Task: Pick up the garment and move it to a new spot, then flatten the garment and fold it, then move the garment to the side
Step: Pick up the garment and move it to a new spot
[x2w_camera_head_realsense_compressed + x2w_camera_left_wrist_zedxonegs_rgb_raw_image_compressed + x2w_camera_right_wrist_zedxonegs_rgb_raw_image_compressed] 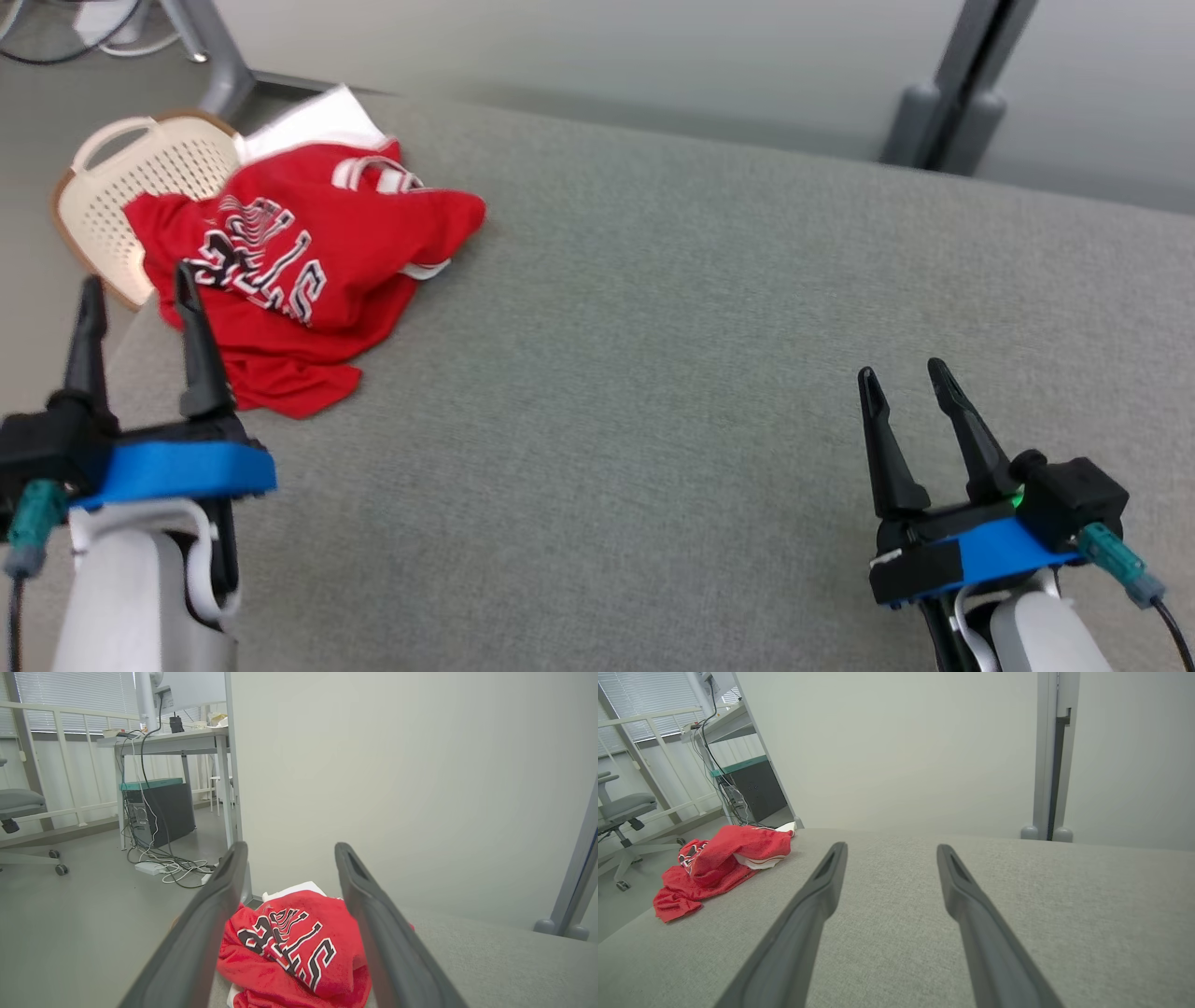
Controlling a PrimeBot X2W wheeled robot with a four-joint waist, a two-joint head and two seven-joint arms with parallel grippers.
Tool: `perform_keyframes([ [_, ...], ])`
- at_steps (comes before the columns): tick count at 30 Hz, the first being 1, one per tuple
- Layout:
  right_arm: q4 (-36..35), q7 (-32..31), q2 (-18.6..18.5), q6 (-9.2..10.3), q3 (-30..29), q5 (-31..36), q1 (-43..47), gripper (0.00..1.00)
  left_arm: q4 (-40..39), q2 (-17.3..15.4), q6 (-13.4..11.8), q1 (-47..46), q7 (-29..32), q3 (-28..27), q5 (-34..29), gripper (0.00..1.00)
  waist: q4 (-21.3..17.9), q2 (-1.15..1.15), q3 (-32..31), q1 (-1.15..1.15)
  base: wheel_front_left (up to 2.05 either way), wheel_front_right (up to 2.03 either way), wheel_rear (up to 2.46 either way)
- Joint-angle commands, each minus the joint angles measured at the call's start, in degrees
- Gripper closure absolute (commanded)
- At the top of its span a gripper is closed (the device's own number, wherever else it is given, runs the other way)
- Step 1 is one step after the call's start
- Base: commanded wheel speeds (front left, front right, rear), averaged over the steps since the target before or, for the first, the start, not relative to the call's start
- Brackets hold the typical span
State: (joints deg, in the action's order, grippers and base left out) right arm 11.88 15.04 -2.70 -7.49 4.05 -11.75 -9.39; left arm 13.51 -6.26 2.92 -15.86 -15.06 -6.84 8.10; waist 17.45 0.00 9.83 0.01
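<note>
A crumpled red garment (pixel 299 271) with black-and-white lettering lies at the far left corner of the grey table (pixel 672 355), part of it hanging over the left edge. My left gripper (pixel 138 283) is open just in front of it, fingers empty. From the left wrist the garment (pixel 294 952) sits between and beyond the two fingers. My right gripper (pixel 904 373) is open over bare table at the lower right, far from the garment (pixel 724 863), which lies to the left in the right wrist view.
A cream perforated basket (pixel 121 196) stands off the table's left edge, partly under the garment. White cloth (pixel 317 121) lies behind the garment. Grey posts (pixel 952 93) rise beyond the far edge. A desk, cables (pixel 163 863) and an office chair (pixel 621 812) stand on the floor to the left.
</note>
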Motion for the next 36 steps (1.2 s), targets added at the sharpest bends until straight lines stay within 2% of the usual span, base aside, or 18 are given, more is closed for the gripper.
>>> perform_keyframes([
  [1,-0.42,0.22,-0.33,-0.01,-0.11,0.94,-1.17,0.0,0.05,-1.08,0.2,-2.98,-0.18,-1.05,0.32,0.0,-1.37,0.0,1.34,-0.01,0.0,0.0,0.0],
  [3,-0.63,0.22,-0.35,-0.01,-0.54,1.44,-1.5,0.0,0.14,-1.55,0.42,-4.66,-0.18,-1.46,0.56,0.0,-2.12,0.0,2.19,-0.01,0.0,0.0,0.0],
  [9,-2.22,0.22,-0.7,-0.01,-1.11,2.93,-4.39,0.0,4.39,-5.85,1.49,-13.88,-0.16,-4.75,2.57,0.0,-8.09,0.0,8.44,-0.01,0.0,0.0,0.0],
  [16,-5.07,0.22,-0.93,-0.01,-2.44,4.03,-6.85,0.0,14.16,-12.29,2.7,-25.04,2.72,-5.55,4.13,0.0,-13.32,0.0,14.68,-0.01,0.0,0.0,0.0],
  [23,-8.77,0.22,-0.71,-0.01,-3.19,4.65,-7.7,0.0,27.58,-17.79,3.71,-32.61,8.26,-4.67,5.42,0.0,-15.93,0.0,18.82,-0.01,0.0,0.0,0.0],
  [30,-10.26,0.22,-0.61,-0.01,-4.01,4.8,-7.63,0.0,39.2,-18.53,4.51,-35.32,18.28,-1.71,8.02,0.0,-16.05,0.0,19.68,-0.01,0.0,0.0,0.0],
  [36,-10.05,0.22,-0.49,-0.01,-3.64,4.77,-7.36,0.0,45.0,-16.97,4.68,-35.52,28.92,1.62,11.46,0.0,-15.59,0.0,18.58,-0.01,0.0,0.0,0.0],
])
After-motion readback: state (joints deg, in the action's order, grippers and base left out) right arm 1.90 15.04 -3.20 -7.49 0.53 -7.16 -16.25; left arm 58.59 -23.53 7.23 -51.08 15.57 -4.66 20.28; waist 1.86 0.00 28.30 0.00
